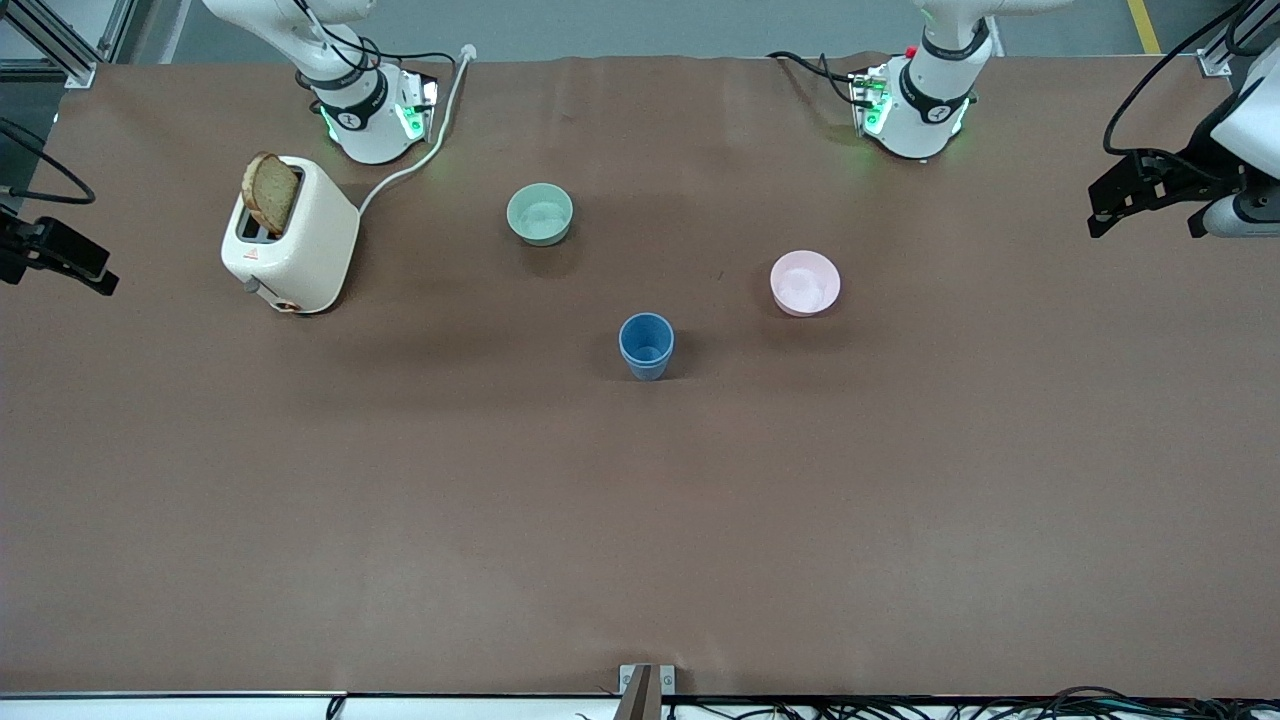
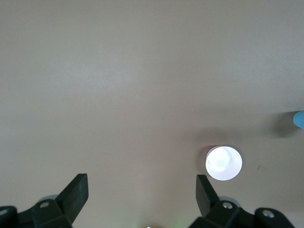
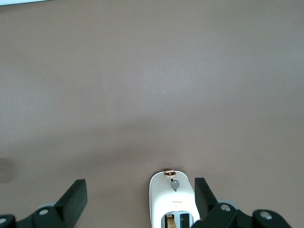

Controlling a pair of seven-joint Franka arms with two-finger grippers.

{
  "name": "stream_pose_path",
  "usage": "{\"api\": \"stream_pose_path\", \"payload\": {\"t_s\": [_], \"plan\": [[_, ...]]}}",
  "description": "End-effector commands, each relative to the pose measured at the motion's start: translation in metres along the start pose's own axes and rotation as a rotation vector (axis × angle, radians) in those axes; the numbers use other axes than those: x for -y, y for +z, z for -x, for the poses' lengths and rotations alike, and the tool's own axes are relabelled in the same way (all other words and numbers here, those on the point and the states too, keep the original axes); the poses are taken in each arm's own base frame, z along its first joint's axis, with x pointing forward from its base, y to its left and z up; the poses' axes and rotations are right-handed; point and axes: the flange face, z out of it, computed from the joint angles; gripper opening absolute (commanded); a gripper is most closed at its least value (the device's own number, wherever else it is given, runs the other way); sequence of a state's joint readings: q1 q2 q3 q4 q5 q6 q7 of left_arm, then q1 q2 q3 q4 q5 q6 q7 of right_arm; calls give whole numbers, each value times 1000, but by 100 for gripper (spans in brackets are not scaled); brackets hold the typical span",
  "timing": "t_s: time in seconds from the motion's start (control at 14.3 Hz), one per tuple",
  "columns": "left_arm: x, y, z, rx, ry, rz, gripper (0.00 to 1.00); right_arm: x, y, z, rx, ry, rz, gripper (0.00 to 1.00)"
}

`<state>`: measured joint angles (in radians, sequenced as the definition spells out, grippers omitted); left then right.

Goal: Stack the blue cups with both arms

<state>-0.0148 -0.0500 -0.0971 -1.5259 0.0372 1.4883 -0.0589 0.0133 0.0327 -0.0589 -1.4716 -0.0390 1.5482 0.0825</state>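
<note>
The blue cups [image 1: 646, 345] show as one upright blue tumbler shape at the middle of the table, with a ring showing inside its rim. No second cup stands apart from it. Its edge also shows in the left wrist view [image 2: 299, 119]. My left gripper [image 2: 142, 183] is open and empty, held high at the left arm's end of the table [image 1: 1120, 200]. My right gripper [image 3: 140, 187] is open and empty, held high at the right arm's end [image 1: 70, 262], with the toaster below it. Both arms are drawn back from the cups.
A pink bowl [image 1: 805, 283] [image 2: 223, 163] sits beside the cups toward the left arm's end. A pale green bowl [image 1: 540, 214] sits farther from the front camera. A white toaster [image 1: 290, 240] [image 3: 173, 199] holding a bread slice [image 1: 271, 192] stands near the right arm's base.
</note>
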Motion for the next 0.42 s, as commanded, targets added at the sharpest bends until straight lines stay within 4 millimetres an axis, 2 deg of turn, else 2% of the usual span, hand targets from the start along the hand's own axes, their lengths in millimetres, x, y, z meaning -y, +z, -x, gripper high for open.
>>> {"api": "stream_pose_path", "payload": {"t_s": [0.0,0.35], "plan": [[-8,-5,2,5,20,14,100,0,-3,3,5,-4,-11,100],[-9,-5,2,5,22,14,100,1,1,9,54,-6,-11,100]]}}
